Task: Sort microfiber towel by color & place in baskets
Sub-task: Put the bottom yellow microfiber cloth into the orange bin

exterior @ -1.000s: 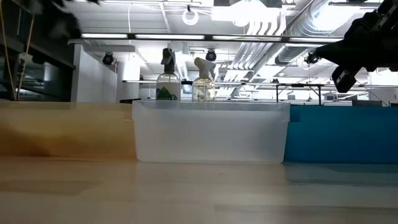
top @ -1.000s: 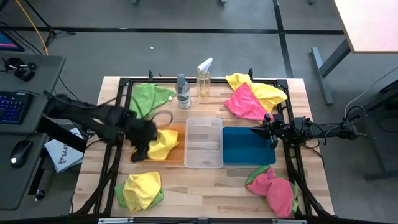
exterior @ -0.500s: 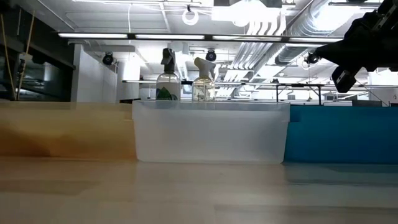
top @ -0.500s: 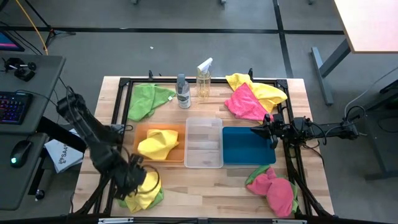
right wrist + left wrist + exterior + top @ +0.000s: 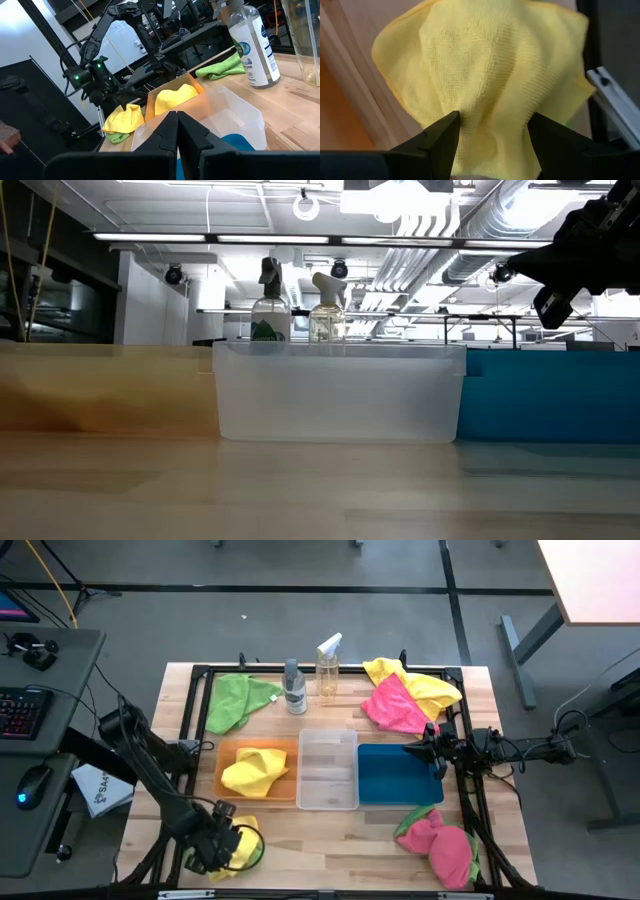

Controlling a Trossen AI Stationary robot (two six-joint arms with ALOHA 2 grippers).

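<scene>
grey concrete floor (image 5: pixel 330 620) surrounds the pale wooden slatted table (image 5: pixel 330 835). a dark grey side desk (image 5: pixel 40 740) stands beside it. bright strip ceiling lights (image 5: pixel 300 237) and silver ducts (image 5: pixel 430 260) hang overhead.

The left gripper (image 5: pixel 222 845) reaches low at the table's front-left corner, fingers spread; the right gripper (image 5: pixel 412 752) hovers, fingers together.

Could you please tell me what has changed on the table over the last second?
The left gripper let go of a yellow towel in the orange bin, then swung to the near-left corner, where its open fingers now straddle another yellow towel. The right gripper stayed beside the teal bin; the other towels, bins and bottles stayed put.
</scene>
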